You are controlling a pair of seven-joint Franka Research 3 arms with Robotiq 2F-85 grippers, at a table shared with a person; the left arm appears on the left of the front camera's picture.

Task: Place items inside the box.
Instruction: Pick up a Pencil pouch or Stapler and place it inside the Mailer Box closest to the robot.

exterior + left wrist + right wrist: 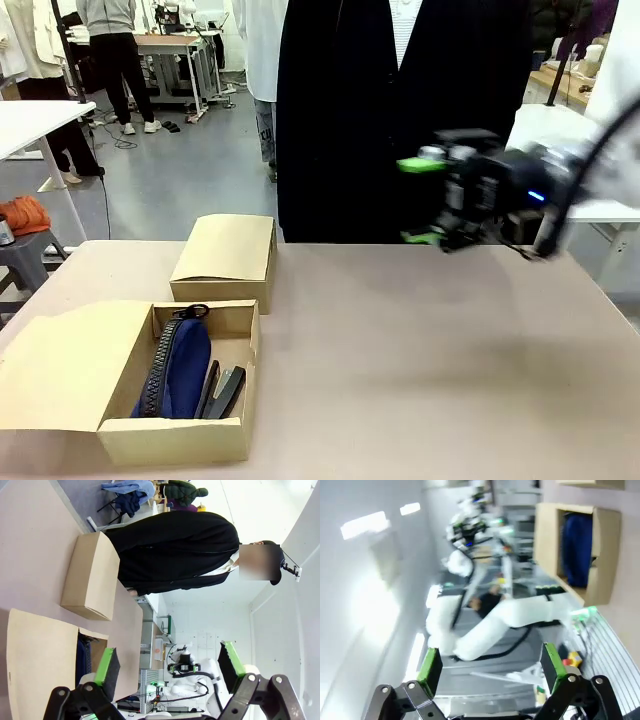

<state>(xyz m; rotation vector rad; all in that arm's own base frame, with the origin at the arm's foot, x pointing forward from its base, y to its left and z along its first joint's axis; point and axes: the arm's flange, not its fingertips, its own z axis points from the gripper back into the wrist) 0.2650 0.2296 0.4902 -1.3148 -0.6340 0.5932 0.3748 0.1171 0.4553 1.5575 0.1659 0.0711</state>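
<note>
The right black two-finger gripper hangs in the air above the far right part of the table, turned sideways, its green-padded fingers spread wide with nothing between them; motion blur smears its outline in the front view. In the right wrist view the same gripper shows both pads far apart and bare, and the picture there is also blurred. The left black two-finger gripper likewise stands fully released in its own wrist view, its green pads wide apart and gripping nothing, raised off the tabletop.

The open brown cardboard box sits at the near left of the smooth beige table, its flat lid folded out to the left. Inside lies the navy blue fabric zip pouch, long and soft, with a dark zip running along it and a ring pull at its far end. Just beside it on the right lies a black stapler, narrow and hard-edged; whether one or two staplers lie there is hard to tell. The box wall hides the near ends of both.

A second, closed brown cardboard box stands just behind the open one. A person in a long black coat stands at the far edge, cut off by the frame above.
</note>
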